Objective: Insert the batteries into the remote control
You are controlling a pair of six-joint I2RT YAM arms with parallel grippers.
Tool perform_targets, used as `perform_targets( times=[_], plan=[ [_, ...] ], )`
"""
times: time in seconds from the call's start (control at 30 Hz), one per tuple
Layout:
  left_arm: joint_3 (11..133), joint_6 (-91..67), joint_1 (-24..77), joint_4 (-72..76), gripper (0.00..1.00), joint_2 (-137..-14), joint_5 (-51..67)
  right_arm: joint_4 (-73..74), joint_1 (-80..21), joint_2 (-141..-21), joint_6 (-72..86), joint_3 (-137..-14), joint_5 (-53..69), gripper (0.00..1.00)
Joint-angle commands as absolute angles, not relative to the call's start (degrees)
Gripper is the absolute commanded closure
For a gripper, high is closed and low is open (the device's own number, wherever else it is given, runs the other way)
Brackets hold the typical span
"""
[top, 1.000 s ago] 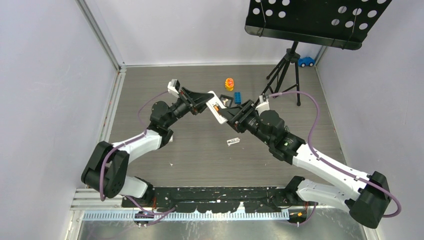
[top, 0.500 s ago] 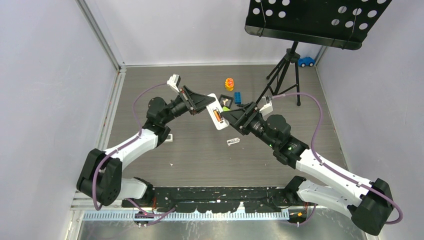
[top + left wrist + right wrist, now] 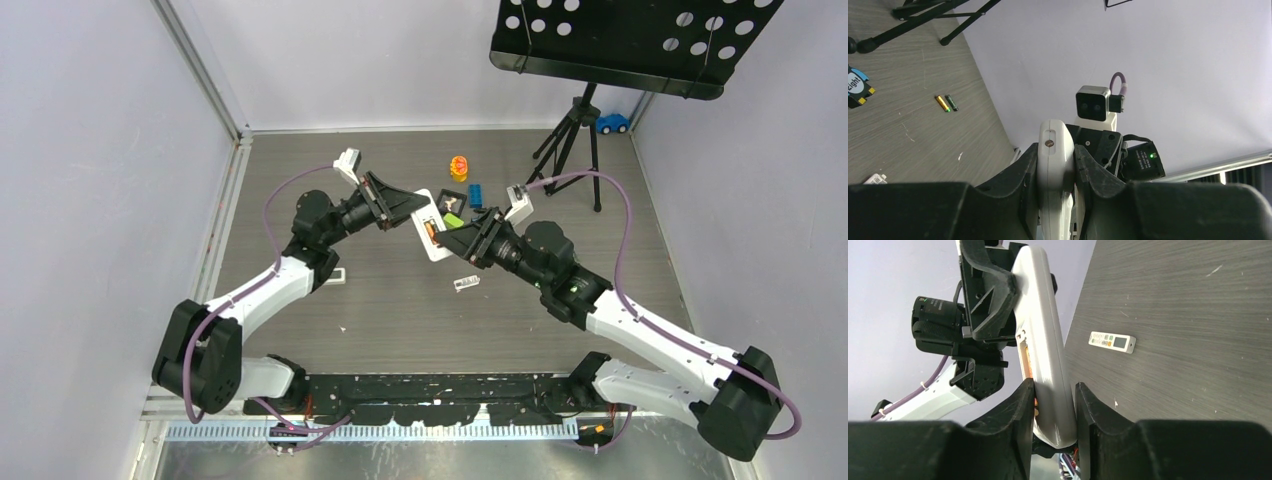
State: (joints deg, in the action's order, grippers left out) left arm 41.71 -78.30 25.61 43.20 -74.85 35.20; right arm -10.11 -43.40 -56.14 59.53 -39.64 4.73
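Centre frame: remote control, likely light, stiff, slippery; left gripper and right gripper both clamp its flat faces

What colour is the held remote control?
White; the remote control shows best in the right wrist view.

Black tripod stand at far right of grey wood-grain table, carrying 1 perforated black tray on top. Blue toy car just right of tripod, by wall. Blue block left of tripod; yellow-red toy beyond that. Slim white remote well left of tripod, buttons up. 1 small clear piece left of tripod, nearer.
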Motion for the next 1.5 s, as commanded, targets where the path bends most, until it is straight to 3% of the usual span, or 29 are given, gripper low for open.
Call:
perform_targets(
  times=[0.0, 0.23, 0.43, 0.53, 0.67, 0.9, 1.13, 1.3, 1.4, 1.47],
  plan=[
    [44.7, -77.7, 25.3, 45.3, 1.0, -72.5, 36.6, -8.0, -43.2, -58.5, 55.8, -42.0, 4.2, 0.71],
    [45.2, -76.0, 25.3, 43.7, 1.0, -72.0, 36.9, -7.4, -43.3, -59.8, 53.7, -43.7, 6.5, 0.7],
    [44.0, -71.4, 25.2, 39.3, 1.0, -69.9, 36.2, -8.5, -43.3, -56.2, 54.1, -43.0, 5.5, 0.39],
    [43.1, -68.6, 25.2, 36.4, 1.0, -68.4, 34.9, -15.9, -43.4, -54.0, 52.2, -40.7, 11.9, 0.29],
    [42.1, -66.8, 25.2, 32.9, 1.0, -66.7, 32.6, -13.4, -44.2, -53.8, 45.9, -41.8, 13.9, 0.24],
    [42.5, -65.1, 25.2, 24.6, 1.0, -64.2, 29.9, 8.1, -49.2, -60.4, 27.4, -53.7, -0.6, 0.18],
    [42.4, -65.1, 25.2, 19.6, 1.0, -63.1, 28.6, 11.5, -55.3, -69.7, 17.6, -61.0, -5.6, 0.18],
    [43.0, -64.6, 25.2, 15.5, 1.0, -61.3, 28.1, 14.0, -57.6, -75.0, 13.9, -64.8, -10.3, 0.32],
    [43.6, -64.2, 25.2, 13.2, 0.99, -60.7, 29.6, 16.6, -57.7, -76.5, 13.0, -66.6, -12.2, 0.59],
    [44.3, -63.2, 25.2, 12.3, 0.91, -60.3, 33.0, 19.2, -57.7, -76.4, 11.4, -67.7, -11.5, 0.73]
  ],
)
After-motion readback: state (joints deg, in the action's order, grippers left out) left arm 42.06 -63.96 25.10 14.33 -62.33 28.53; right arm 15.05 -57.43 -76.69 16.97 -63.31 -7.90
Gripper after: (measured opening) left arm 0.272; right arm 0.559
